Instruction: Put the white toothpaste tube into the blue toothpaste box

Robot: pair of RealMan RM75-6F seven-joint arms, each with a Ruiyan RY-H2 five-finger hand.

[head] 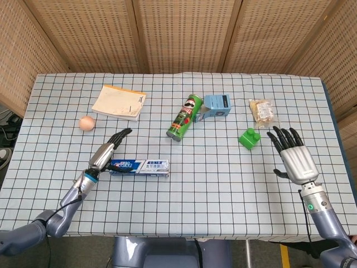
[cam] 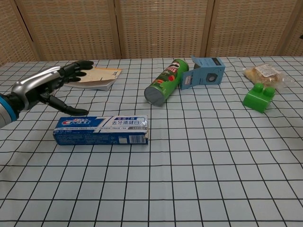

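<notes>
Box: the blue toothpaste box (head: 139, 166) lies flat on the checked table (head: 212, 184), lengthwise left to right, near the front-left; we judge it has been set where our left hand can reach it.
Box, chest view: the same carton (cam: 101, 129) rests label-up, no finger touching it.
Tube: we see no white toothpaste tube loose on the cloth in either view; whether it sits inside the carton we cannot tell.
Left hand: our left hand (head: 107, 151) hovers just beside the box's left end, holding nothing, its fingers spread and pointing away from us.
Left hand, chest view: the hand (cam: 45, 87) hangs above and behind the carton, palm turned down, thumb reaching toward the box without meeting it.
Left arm: the forearm runs low from the table's front-left edge, angled up toward the box.
Right hand: our right hand (head: 294, 158) floats over the right side of the table, well apart from the box, fingers wide and empty, back of the hand to the head camera.
Right arm: it rises from the front-right corner, wrist nearly straight.
Bystanders: a green can (head: 184, 116) on its side touches a small blue carton (head: 216, 105); a green block (head: 249, 137), a snack packet (head: 263, 110), a book (head: 119, 102) and an egg (head: 86, 123) lie apart from the work.
Our reading: the box looks parked and free.
</notes>
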